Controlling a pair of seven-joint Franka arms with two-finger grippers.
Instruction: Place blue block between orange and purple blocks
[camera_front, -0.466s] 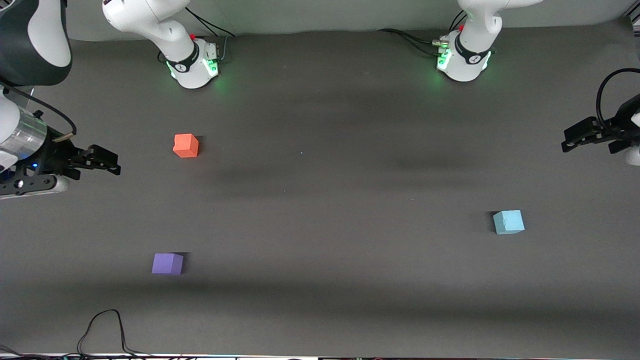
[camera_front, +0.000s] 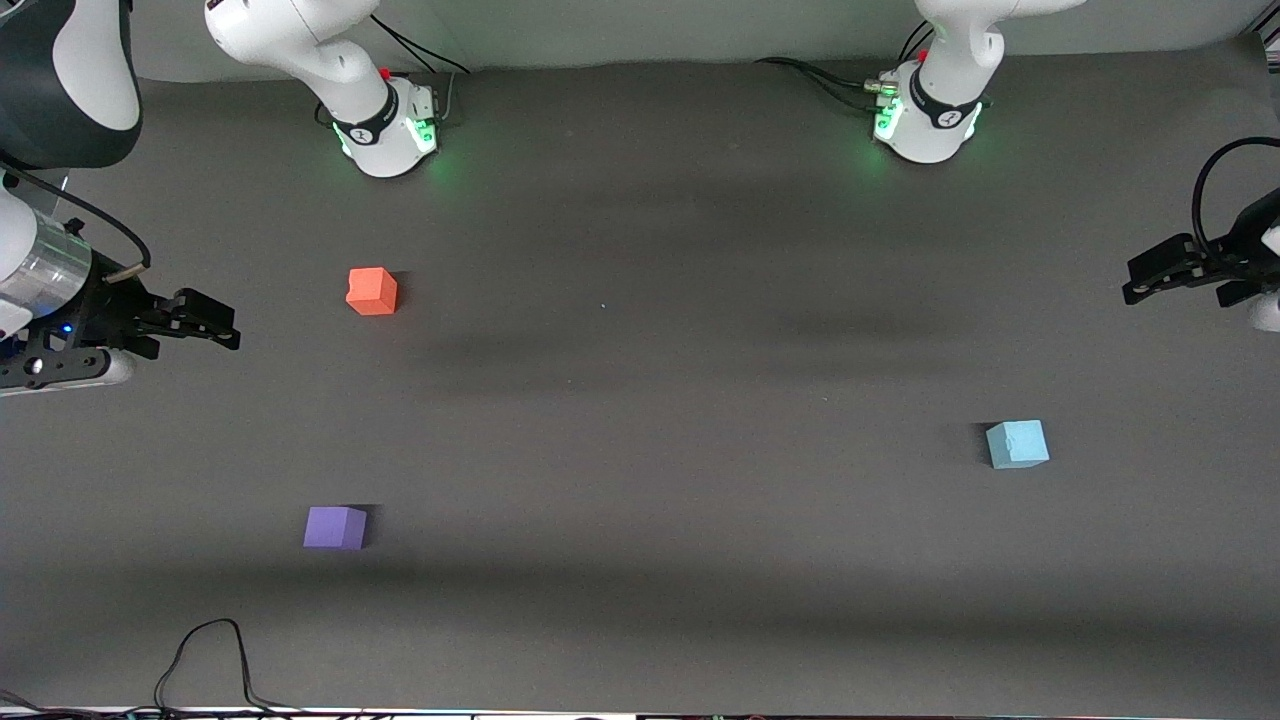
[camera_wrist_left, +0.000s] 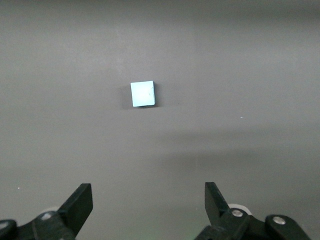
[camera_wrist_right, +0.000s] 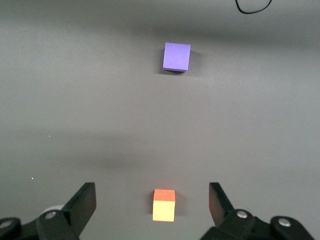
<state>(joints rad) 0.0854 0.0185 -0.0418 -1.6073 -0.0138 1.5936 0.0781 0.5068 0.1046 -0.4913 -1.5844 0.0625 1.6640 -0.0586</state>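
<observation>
The blue block (camera_front: 1017, 444) sits on the dark table toward the left arm's end and also shows in the left wrist view (camera_wrist_left: 142, 93). The orange block (camera_front: 372, 291) and the purple block (camera_front: 335, 527) sit toward the right arm's end, wide apart, the purple one nearer the front camera. My left gripper (camera_front: 1132, 282) hangs open and empty over the table's left-arm end (camera_wrist_left: 148, 197). My right gripper (camera_front: 228, 330) hangs open and empty over the right-arm end (camera_wrist_right: 151, 199). Its wrist view shows the orange block (camera_wrist_right: 164, 205) between the fingers and far below, and the purple block (camera_wrist_right: 177, 56).
The two arm bases (camera_front: 390, 130) (camera_front: 930, 120) stand along the table's edge farthest from the front camera. A black cable (camera_front: 200, 660) loops onto the table at its nearest edge, close to the purple block. The table mat (camera_front: 650, 400) between the blocks is bare.
The right gripper has not moved. The blocks and the left gripper have not moved.
</observation>
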